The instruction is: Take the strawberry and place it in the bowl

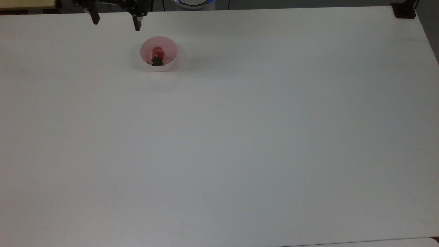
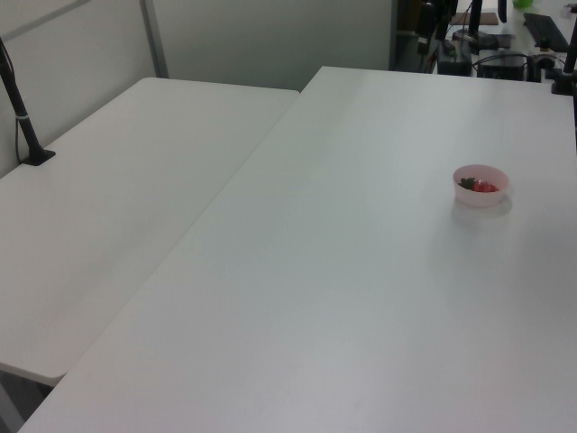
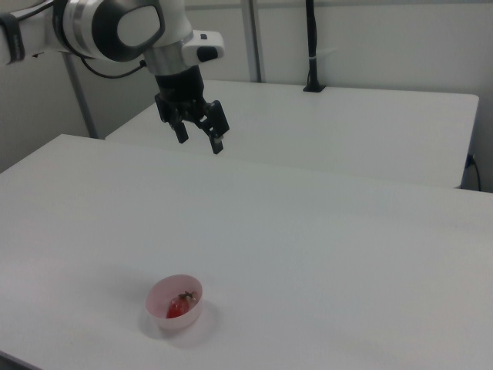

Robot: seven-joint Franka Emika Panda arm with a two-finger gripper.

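The red strawberry (image 1: 157,54) with its dark green cap lies inside the pale pink bowl (image 1: 171,45) on the white table. In the left view the bowl (image 2: 481,195) sits at the right with the strawberry (image 2: 483,187) in it. In the right view the bowl (image 3: 157,307) holds the strawberry (image 3: 178,307) near the bottom. My gripper (image 1: 115,22) hangs open and empty at the top view's upper left, beyond the bowl. In the right view the gripper (image 3: 200,143) is high above the table, well away from the bowl.
A black clamp (image 1: 404,10) sits at the table's far right corner in the top view. A second white table (image 2: 108,207) adjoins in the left view, with a black post (image 2: 22,117) on it. The right view shows a black post (image 3: 311,46) at the back.
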